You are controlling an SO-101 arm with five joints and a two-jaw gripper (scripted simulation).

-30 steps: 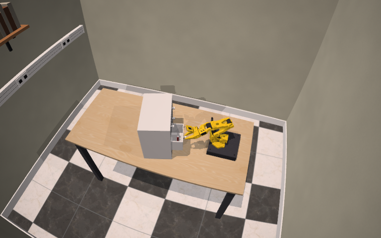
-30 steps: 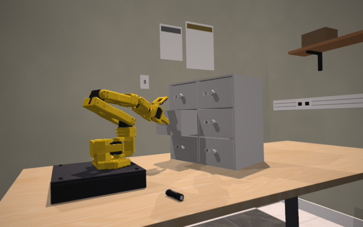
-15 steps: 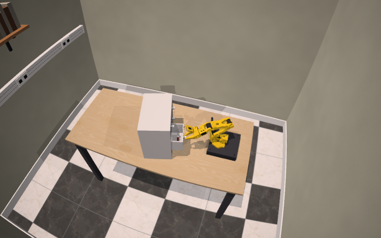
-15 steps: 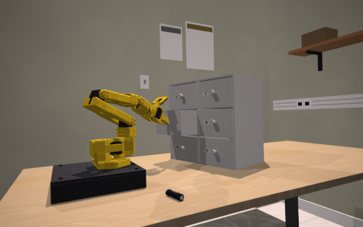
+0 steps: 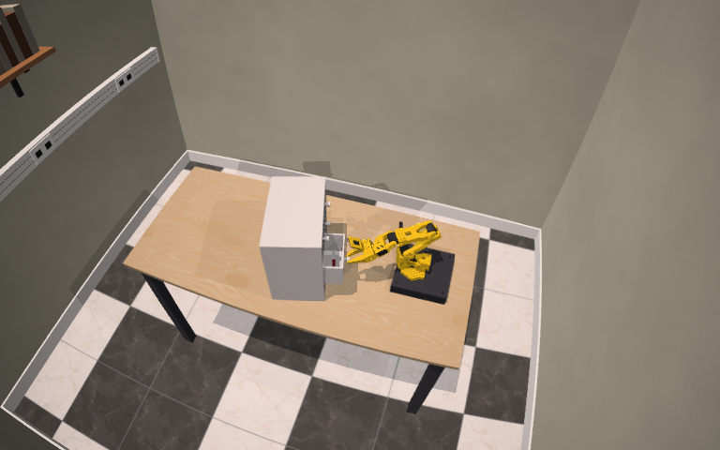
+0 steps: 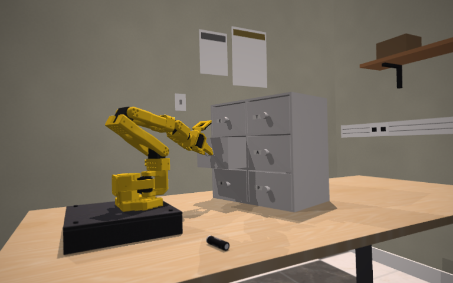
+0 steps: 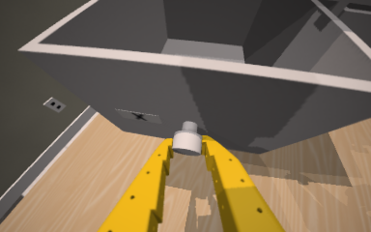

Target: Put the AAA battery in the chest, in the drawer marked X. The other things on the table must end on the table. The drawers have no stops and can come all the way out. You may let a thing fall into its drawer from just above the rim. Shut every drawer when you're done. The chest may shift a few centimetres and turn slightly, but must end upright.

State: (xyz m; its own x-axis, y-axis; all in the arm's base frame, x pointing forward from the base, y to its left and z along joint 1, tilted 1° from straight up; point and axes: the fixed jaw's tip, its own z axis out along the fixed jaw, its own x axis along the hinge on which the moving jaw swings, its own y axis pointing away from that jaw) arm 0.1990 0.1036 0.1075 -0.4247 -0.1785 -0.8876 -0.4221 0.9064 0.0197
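AAA battery [image 5: 333,262] lies in open drawer X [image 5: 334,275] [image 6: 204,161] [image 7: 97,77], black cylinder [image 5: 400,224] [image 6: 217,243] on the table [image 5: 222,254] [image 6: 150,256].

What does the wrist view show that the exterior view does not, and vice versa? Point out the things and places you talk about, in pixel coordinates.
Only the wrist view: the X label [image 7: 139,116] on the open drawer's front, and part of that drawer's inside floor [image 7: 208,50].

Only the exterior view: the black cylinder [image 6: 217,243] lying on the table, the black base [image 6: 147,225] and the closed drawers' fronts, such as drawer A [image 6: 282,150].

Both: the open drawer [image 6: 237,151] [image 7: 97,74], the gripper [image 6: 212,154] [image 7: 187,141] at its knob, and the table [image 6: 133,260] [image 7: 72,179].
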